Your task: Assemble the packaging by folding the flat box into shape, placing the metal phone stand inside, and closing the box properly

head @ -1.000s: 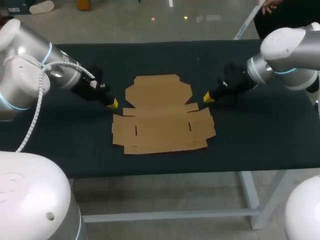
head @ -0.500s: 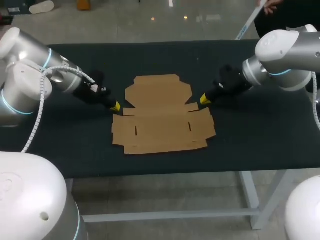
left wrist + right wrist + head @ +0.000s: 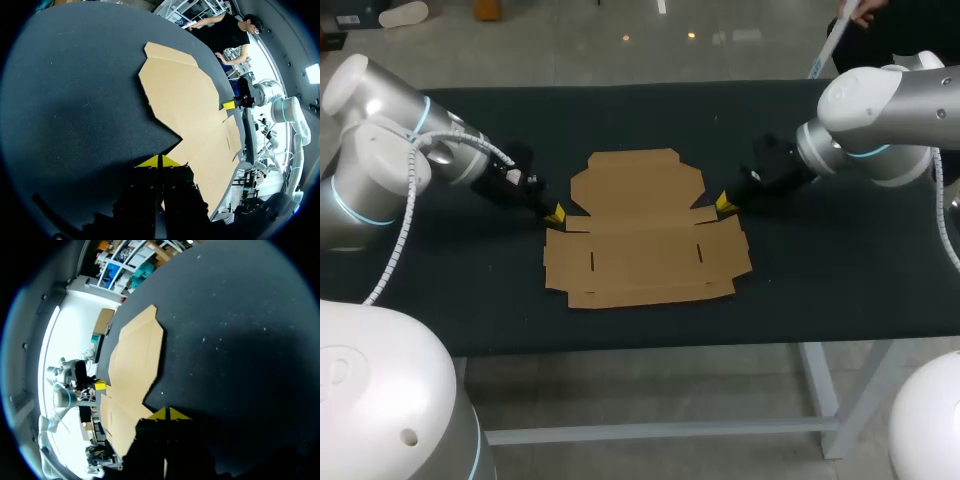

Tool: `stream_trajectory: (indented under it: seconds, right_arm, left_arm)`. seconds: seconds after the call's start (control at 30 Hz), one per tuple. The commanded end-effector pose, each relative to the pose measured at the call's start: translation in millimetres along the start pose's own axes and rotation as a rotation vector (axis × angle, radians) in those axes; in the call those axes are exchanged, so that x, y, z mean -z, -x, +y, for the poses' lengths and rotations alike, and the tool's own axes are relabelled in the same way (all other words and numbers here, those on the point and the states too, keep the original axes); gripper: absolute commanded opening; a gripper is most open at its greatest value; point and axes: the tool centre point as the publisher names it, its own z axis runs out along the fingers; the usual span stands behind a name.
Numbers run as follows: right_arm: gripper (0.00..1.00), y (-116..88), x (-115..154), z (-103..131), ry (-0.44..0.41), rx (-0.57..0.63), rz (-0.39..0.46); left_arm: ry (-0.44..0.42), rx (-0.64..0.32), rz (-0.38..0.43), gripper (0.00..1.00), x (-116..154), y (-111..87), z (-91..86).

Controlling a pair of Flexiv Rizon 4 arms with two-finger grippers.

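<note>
The flat brown cardboard box [image 3: 640, 235] lies unfolded on the black table [image 3: 820, 270], also seen as a flat sheet [image 3: 195, 105] in the left wrist view and as the same sheet [image 3: 132, 370] in the right wrist view. My left gripper [image 3: 554, 213] is shut, its yellow tips [image 3: 158, 161] pressed together at the notch on the box's left edge. My right gripper [image 3: 724, 202] is shut too, its tips [image 3: 169, 414] just off the notch on the right edge. Neither holds anything. No metal phone stand shows in any view.
Black tabletop [image 3: 440, 270] stretches on both sides of the box and in front of it. The other arm's yellow tips [image 3: 228, 104] show across the cardboard in the left wrist view, and likewise [image 3: 100, 386] in the right wrist view.
Both grippers have moved inward toward the box: the left tip slid right and slightly down to the left notch, the right tip slid left to the right notch. The box has not moved.
</note>
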Motion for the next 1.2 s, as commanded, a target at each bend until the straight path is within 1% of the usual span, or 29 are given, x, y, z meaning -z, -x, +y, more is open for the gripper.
stream_trajectory:
  seconds: [0.03,0.43,0.63,0.73,1.03,1.2]
  right_arm:
    - [0.00,-1,-3,2,-0.003,0.001,-0.001]
    - [0.00,-6,-11,2,-0.008,0.015,0.008]
    - [0.00,-8,-13,2,-0.009,0.014,0.010]
    - [0.00,-8,-13,2,-0.009,0.013,0.010]
    - [0.00,-9,-15,1,-0.010,0.009,0.012]
    - [0.00,-10,-16,0,-0.012,0.010,0.012]
  left_arm:
    - [0.003,0.003,0.000,0.00,-1,2.1,0.1]
    - [-0.006,0.029,0.002,0.00,-1,7.4,3.7]
    - [-0.026,0.060,-0.031,0.00,-3,6.5,7.3]
    - [-0.034,0.067,-0.029,0.00,-3,6.5,9.1]
    - [-0.010,0.060,-0.010,0.00,-10,3.0,11.0]
    - [-0.001,0.060,-0.002,0.00,-14,2.9,9.1]
